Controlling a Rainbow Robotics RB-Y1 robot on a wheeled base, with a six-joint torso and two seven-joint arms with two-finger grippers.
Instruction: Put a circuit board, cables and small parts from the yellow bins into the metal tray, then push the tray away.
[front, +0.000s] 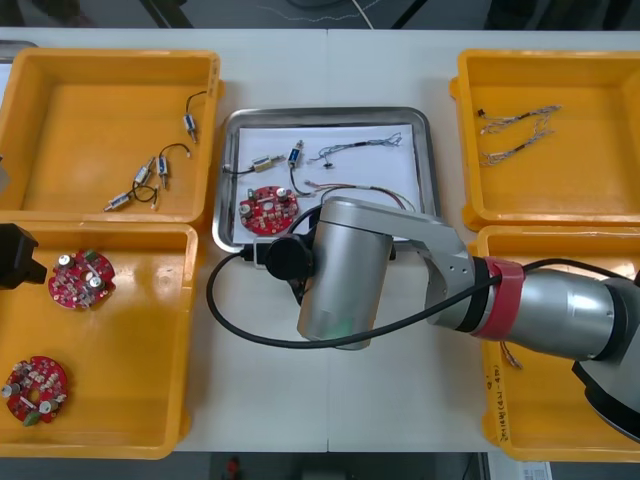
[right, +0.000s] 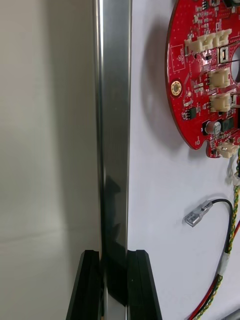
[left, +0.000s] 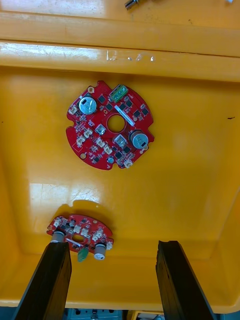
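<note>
The metal tray (front: 325, 113), white inside, holds a round red circuit board (front: 268, 208), two small metal parts (front: 280, 160), a twisted cable (front: 360, 146) and a red and yellow cable (front: 352, 188). My right arm reaches across to the tray's near edge. In the right wrist view my right gripper (right: 114, 256) is shut on the tray's shiny rim (right: 114, 125), with the circuit board (right: 207, 75) just inside it. My left gripper (left: 112, 247) hangs open over the near left bin (front: 130, 330), above two circuit boards (left: 110, 125).
The far left yellow bin (front: 60, 120) holds small metal parts with black cables (front: 150, 175). Twisted cables (front: 520, 130) lie in the far right bin (front: 600, 190). My right arm covers much of the near right bin (front: 560, 420). Bare table lies beyond the tray.
</note>
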